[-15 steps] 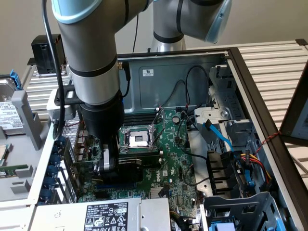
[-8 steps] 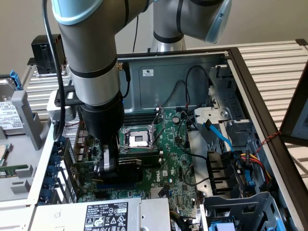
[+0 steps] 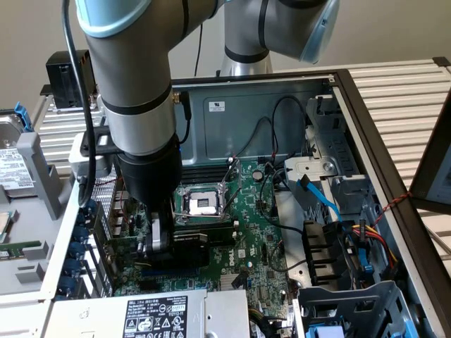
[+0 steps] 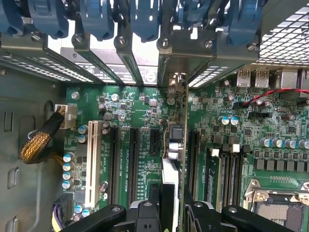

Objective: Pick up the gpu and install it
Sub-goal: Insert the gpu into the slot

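One gpu (image 4: 186, 145) stands edge-on, pinched between my closed fingers (image 4: 161, 203), low over the board at about 7 o'clock from the one socket (image 3: 201, 204) in the exterior view. I should keep it upright, square to its slot, and press evenly. I count one white slot (image 4: 92, 159) and at least three black.

One gpu (image 4: 184, 145), one motherboard (image 4: 145, 145)
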Robot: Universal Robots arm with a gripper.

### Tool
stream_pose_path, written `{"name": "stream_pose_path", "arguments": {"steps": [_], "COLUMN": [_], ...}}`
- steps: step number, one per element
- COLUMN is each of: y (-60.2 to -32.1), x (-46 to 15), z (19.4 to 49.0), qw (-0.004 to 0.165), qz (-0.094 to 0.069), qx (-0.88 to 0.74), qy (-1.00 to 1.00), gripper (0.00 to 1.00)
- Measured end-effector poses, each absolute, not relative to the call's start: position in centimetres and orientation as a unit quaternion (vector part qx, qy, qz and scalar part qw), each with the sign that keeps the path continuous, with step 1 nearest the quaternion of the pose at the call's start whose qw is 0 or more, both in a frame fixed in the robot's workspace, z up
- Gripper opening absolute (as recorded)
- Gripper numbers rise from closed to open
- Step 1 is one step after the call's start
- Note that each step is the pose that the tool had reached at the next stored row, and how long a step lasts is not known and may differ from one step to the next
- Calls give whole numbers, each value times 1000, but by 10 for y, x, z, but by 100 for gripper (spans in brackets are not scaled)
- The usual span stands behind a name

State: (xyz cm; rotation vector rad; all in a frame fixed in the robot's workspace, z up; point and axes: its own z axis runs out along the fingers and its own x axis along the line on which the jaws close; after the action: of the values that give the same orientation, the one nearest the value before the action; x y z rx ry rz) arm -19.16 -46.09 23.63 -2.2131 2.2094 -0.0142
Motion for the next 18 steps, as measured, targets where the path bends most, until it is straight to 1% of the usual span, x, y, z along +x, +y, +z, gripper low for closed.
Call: {"name": "stream_pose_path", "arguments": {"steps": [12, 13, 14, 15, 16, 18], "y": [-461, -461, -461, -461, -461, -461], "x": [-192, -194, -194, -193, -194, -194], "z": [235, 236, 237, 239, 241, 248], "qw": [7, 7, 7, 7, 7, 7], "qz": [-5, -4, -4, -4, -4, -4], "qx": [-708, -707, -707, -708, -708, -708], "qy": [706, 707, 707, 707, 706, 706], "gripper": [27, 29, 34, 34, 41, 41]}}
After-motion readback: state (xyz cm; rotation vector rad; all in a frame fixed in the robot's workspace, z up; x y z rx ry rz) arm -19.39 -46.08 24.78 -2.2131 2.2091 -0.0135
